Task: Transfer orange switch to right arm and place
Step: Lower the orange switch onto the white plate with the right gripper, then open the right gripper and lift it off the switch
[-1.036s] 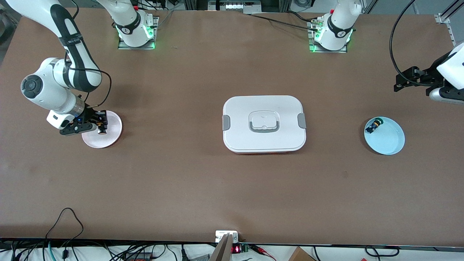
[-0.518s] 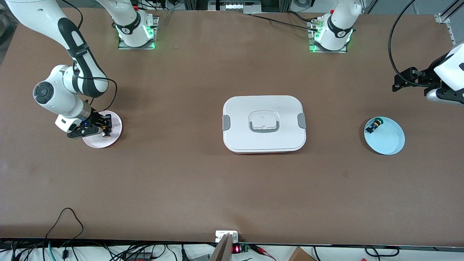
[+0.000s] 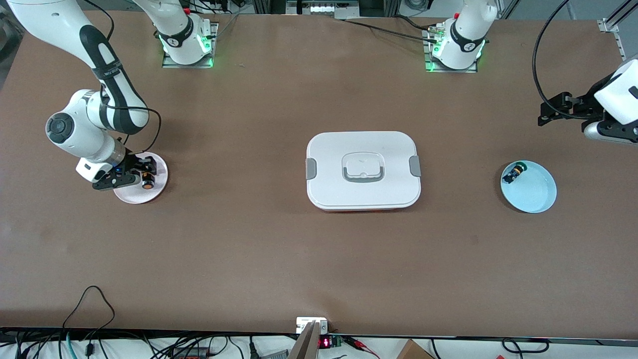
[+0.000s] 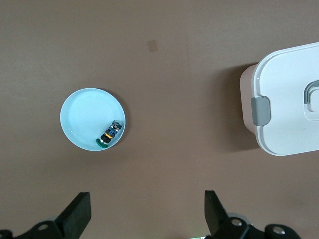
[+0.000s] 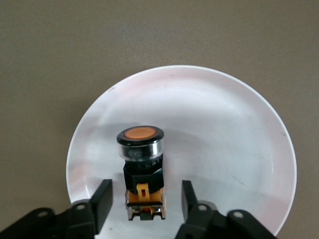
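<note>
Two arms, one brown surface (image 3: 249, 239): my right jaws (image 5: 143, 201) sit low over the pink plate (image 3: 157, 192) at the right arm's end, fingers parted w/ gaps either side of the orange switch (image 5: 141, 164), which lies on that plate, gripped by nothing. My left jaws (image 4: 147, 219) wait wide open & empty, up over the blue plate (image 3: 536, 197) w/ the green switch (image 3: 513, 173). White lidded box (image 3: 363, 169) mid-surface. Cables (image 3: 89, 319) trail along the edge nearest the front camera.

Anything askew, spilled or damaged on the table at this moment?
Nothing stands out. The orange switch lies on the pink plate between the right gripper's open fingers; the green switch lies in the blue plate.
</note>
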Robot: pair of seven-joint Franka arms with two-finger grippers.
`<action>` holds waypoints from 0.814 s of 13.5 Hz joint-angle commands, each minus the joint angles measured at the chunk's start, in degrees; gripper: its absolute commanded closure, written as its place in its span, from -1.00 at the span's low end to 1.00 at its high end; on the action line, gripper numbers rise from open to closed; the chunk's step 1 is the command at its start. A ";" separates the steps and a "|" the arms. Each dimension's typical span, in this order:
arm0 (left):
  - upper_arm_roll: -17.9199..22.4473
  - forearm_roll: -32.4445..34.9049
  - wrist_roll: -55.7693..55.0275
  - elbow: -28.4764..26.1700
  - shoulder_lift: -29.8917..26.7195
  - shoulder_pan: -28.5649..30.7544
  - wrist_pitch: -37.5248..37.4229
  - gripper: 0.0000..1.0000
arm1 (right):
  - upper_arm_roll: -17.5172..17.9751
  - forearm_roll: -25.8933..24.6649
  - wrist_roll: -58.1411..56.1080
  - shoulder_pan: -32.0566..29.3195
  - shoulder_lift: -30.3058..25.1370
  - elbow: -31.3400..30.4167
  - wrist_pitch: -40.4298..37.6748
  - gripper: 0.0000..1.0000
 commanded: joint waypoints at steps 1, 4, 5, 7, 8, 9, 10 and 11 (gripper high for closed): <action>-0.06 0.38 0.24 -0.12 -0.68 -0.03 -0.06 -1.00 | 0.38 -1.02 0.22 -0.69 -1.86 -0.11 -1.87 -1.00; -0.06 0.38 0.24 -0.12 -0.59 -0.03 -0.06 -1.00 | 0.46 -1.02 0.48 -0.25 -6.95 0.24 -7.40 -1.00; -0.06 0.38 0.24 -0.12 -0.59 -0.03 -0.06 -1.00 | 0.46 -1.02 0.57 -0.16 -9.14 0.24 -9.51 -1.00; -0.06 0.38 0.24 -0.03 -0.50 -0.03 -0.06 -1.00 | 0.99 -1.20 0.57 0.10 -13.36 0.94 -13.38 -1.00; -0.06 0.38 0.24 -0.03 -0.50 -0.03 -0.06 -1.00 | 0.99 -1.37 0.74 0.62 -15.12 1.90 -16.35 -1.00; -0.06 0.38 0.24 -0.03 -0.50 -0.03 -0.06 -1.00 | 1.08 -1.29 1.01 1.59 -16.36 3.22 -19.43 -1.00; -0.06 0.38 0.24 -0.03 -0.50 -0.03 -0.06 -1.00 | 0.99 -1.37 1.62 2.21 -17.68 4.88 -22.68 -1.00; -0.06 0.38 0.24 -0.03 -0.50 -0.03 -0.06 -1.00 | 1.08 -1.81 2.41 2.39 -18.91 6.64 -26.28 -1.00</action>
